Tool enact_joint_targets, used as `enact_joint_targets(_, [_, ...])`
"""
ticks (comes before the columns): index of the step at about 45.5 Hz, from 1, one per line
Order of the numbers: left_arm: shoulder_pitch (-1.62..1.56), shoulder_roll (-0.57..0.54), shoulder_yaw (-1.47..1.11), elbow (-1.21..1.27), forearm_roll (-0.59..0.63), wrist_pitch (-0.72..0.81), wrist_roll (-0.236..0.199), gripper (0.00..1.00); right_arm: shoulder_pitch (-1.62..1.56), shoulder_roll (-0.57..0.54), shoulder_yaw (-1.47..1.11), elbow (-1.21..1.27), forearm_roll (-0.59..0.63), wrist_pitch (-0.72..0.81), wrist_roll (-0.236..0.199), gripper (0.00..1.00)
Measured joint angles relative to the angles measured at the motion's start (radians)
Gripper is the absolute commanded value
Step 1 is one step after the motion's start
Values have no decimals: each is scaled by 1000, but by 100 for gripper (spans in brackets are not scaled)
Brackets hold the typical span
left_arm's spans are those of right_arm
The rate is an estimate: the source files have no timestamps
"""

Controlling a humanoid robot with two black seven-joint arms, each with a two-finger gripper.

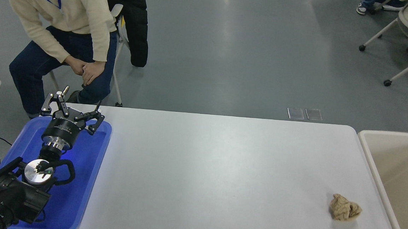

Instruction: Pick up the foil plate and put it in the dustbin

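One arm plainly visible: the left arm, black, parked at lower left over one glossy blue plastic tray (90, 178) with rounded rim. Left gripper (72, 110) has its black linkage fingers spread apart, nothing between them. Right arm can't be made out. One crumpled tan paper ball (345, 208) lies on the smooth white table (214, 171), near the right edge, apart from the bin. One dustbin (373, 153), beige plastic, thick rounded rim, smooth inner walls, sits just off the table's right end, cut by the frame; a small dark patch shows at its right side, can't tell what. Foil plate not visible anywhere. One person in a cream sweater sits at far left. No readable writing.
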Motion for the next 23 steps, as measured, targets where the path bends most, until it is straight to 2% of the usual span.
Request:
enact_joint_targets(9, [0, 0, 0, 0, 1, -2, 1, 100, 240, -118, -136, 308, -129, 23, 1, 100])
enact_joint_targets(23, [0, 0, 0, 0, 2, -1, 0, 100, 511, -81, -384, 475, -168, 88, 1, 100])
